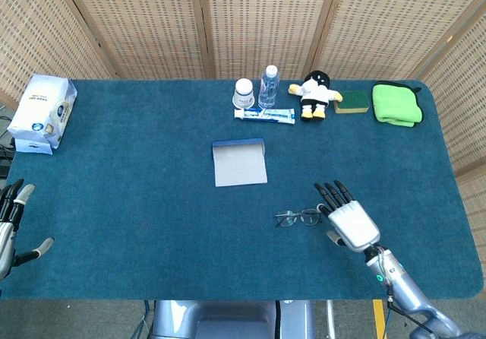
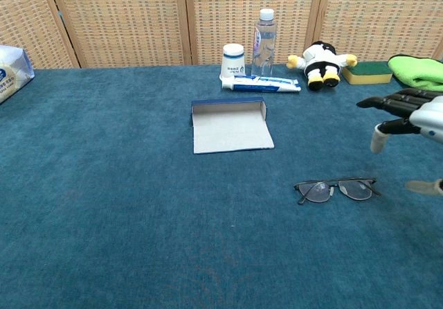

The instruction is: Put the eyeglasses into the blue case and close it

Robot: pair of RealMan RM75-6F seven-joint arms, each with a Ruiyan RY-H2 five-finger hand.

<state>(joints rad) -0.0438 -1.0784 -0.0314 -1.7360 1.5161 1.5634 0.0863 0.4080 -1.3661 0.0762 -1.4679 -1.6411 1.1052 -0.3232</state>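
Note:
The eyeglasses (image 1: 298,218) (image 2: 336,189) lie flat on the blue cloth, lenses toward the table's front. The blue case (image 1: 239,163) (image 2: 230,129) lies open behind them and to the left, its pale inside up. My right hand (image 1: 346,219) (image 2: 408,117) hovers just right of the eyeglasses, fingers spread, holding nothing. My left hand (image 1: 11,225) stays at the table's front left edge, fingers apart and empty; the chest view does not show it.
Along the back stand a cup (image 1: 244,93), a water bottle (image 1: 268,87), a toothpaste tube (image 1: 264,115), a plush toy (image 1: 314,93), a sponge (image 1: 351,101) and a green cloth (image 1: 397,103). A tissue pack (image 1: 42,113) sits at the far left.

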